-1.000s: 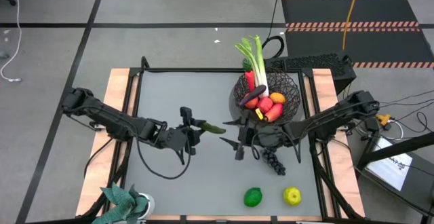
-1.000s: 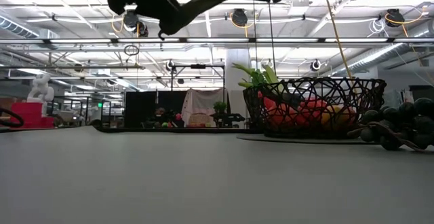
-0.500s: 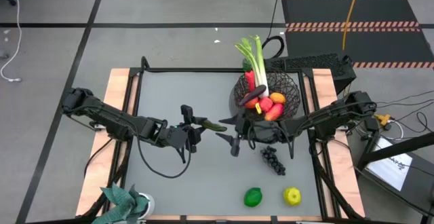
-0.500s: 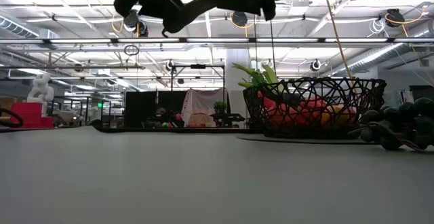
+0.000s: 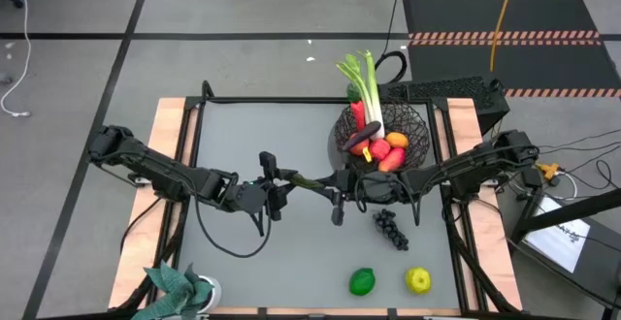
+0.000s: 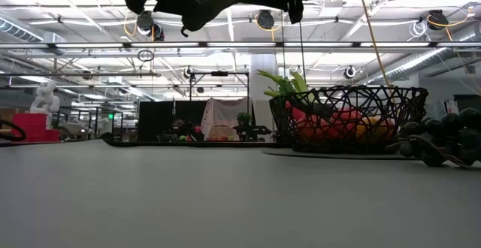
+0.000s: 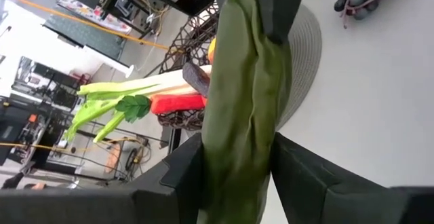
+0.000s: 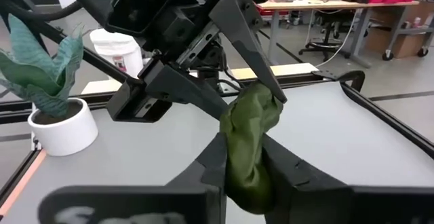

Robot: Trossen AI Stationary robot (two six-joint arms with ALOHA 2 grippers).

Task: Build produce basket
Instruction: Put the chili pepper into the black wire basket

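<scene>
Two dark arms meet above the middle of the grey bench, sharing one long green cucumber held clear of the surface. The left gripper pinches one end of the cucumber between its fingers; the right gripper has its own fingers pressed against the other end, so the vegetable bridges the two.

Just behind the right gripper, on its far side, sits the black wire basket, already loaded with a leek, a red fruit, an orange fruit, an eggplant and other pieces. A bunch of dark grapes lies on the bench just beside the right arm, toward the near edge. Farther toward that edge, well apart from both grippers, rest a green fruit and a yellow fruit, side by side.

A teal leafy plant in a white pot stands at the near corner on the left arm's side, well apart from the left gripper.
</scene>
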